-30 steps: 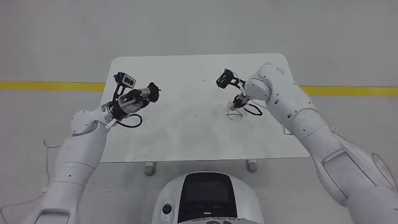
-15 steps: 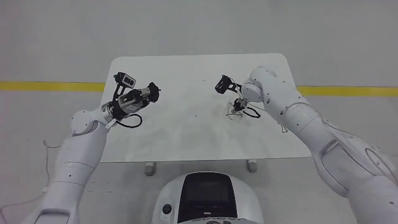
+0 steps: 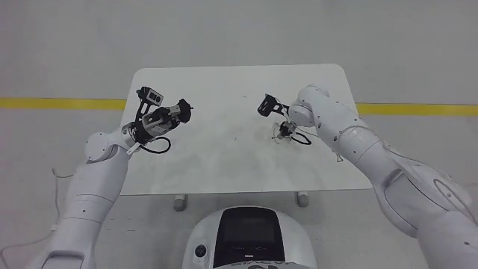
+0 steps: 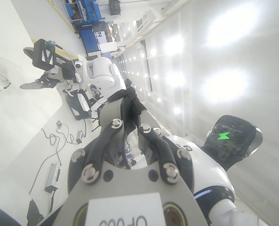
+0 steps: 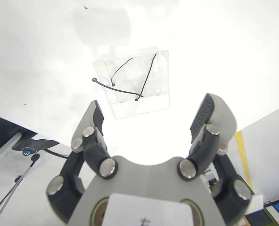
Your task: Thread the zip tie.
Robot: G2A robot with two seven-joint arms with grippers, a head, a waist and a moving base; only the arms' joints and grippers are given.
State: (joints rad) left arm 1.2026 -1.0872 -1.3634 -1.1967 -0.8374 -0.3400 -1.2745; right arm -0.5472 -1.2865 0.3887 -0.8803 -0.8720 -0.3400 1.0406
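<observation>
Top view: right hand has come down over the tray; left hand unmoved.
Right hand spread wide above the zip ties in the tray on the bench; likely pre-grasp. Left hand closed, aloft.

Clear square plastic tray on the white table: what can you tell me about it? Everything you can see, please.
The clear square plastic tray is shallow and see-through, with low walls, and lies flat on the white table. Thin black zip ties lie crossed inside it, and one tie's head end pokes out over an edge. The open right gripper hangs above it and does not seem to touch it.
</observation>
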